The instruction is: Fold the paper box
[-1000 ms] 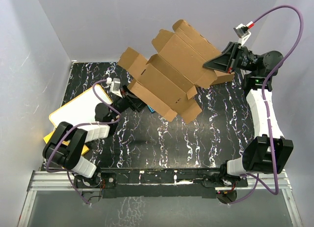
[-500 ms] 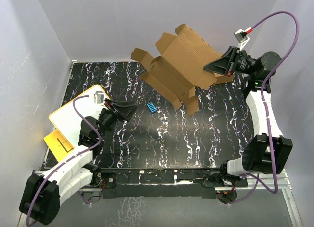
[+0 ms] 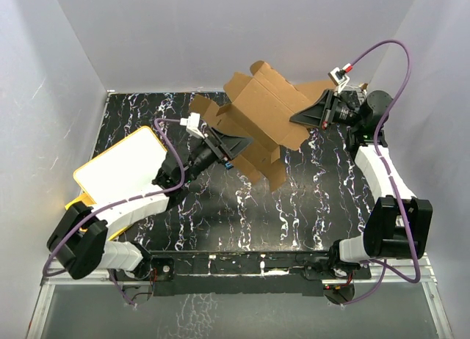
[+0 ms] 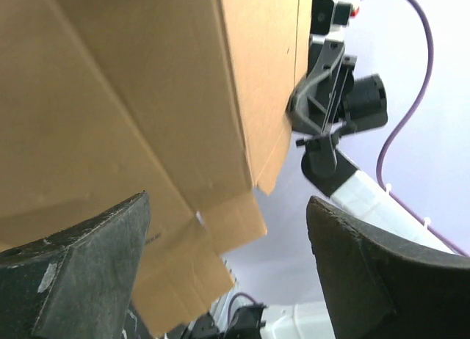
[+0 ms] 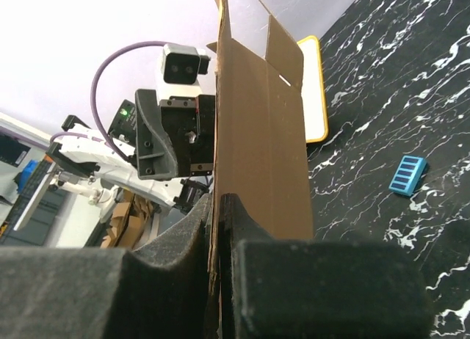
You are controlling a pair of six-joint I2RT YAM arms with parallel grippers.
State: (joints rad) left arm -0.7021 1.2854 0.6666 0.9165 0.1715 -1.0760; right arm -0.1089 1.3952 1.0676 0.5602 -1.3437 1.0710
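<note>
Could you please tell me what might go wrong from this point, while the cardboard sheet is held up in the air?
1. The paper box hangs above the table by one edge, pinched only in the right gripper. A push could make it pivot or slip out.
2. The left gripper is open right at the lower panels. Closing there might catch the wrong flap or crease the cardboard off its fold lines.

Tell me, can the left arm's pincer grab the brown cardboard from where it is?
Probably yes. The left pincer is open and right up against the paper box, with a panel close in front of its fingers. The right pincer holds the sheet up in the air, and nothing stands between.
</note>
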